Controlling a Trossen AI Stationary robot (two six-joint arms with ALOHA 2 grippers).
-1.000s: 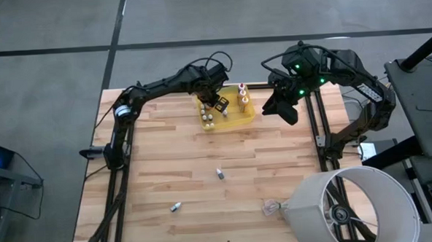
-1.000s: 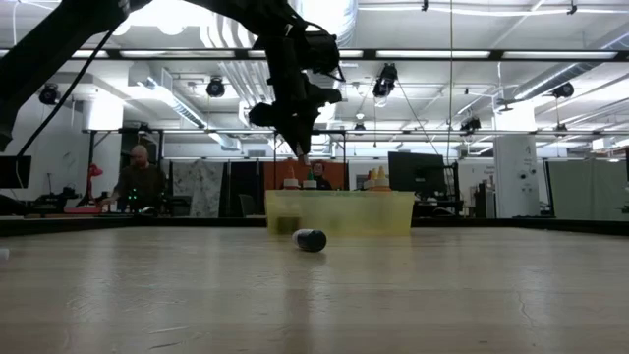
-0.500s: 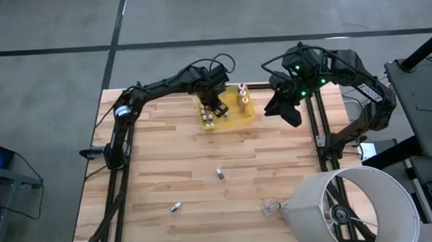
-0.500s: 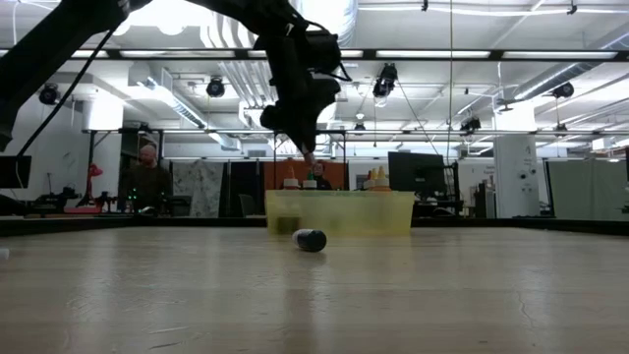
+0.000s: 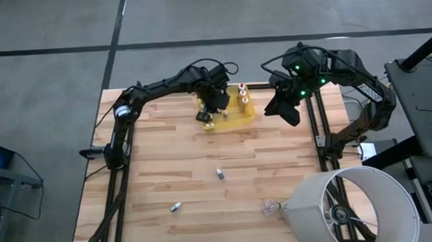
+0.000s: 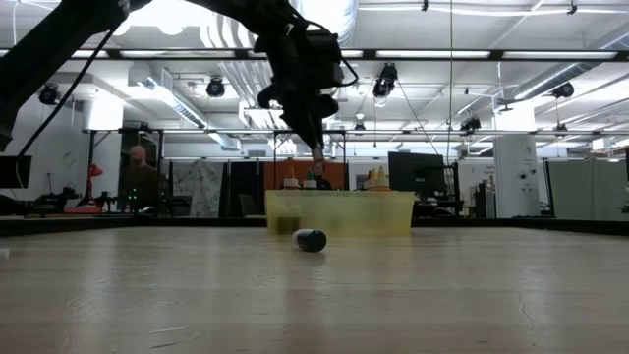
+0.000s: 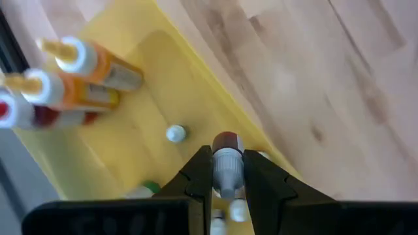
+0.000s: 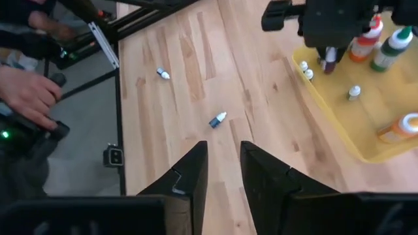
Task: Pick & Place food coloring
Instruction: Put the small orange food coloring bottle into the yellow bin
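Left gripper has slid rightward over the tray, top centre, clamped on a bottle — drop looks close. Right gripper hangs open, upper right.

Wooden table, yellow tray at far edge, two loose bottles, crumpled plastic scrap

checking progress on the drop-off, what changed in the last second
The left gripper, shut on a white-capped bottle, shifted slightly over the yellow tray and hangs above it. No bottle was released. The right gripper stayed parked beside the tray, and both loose bottles on the table lie unmoved.
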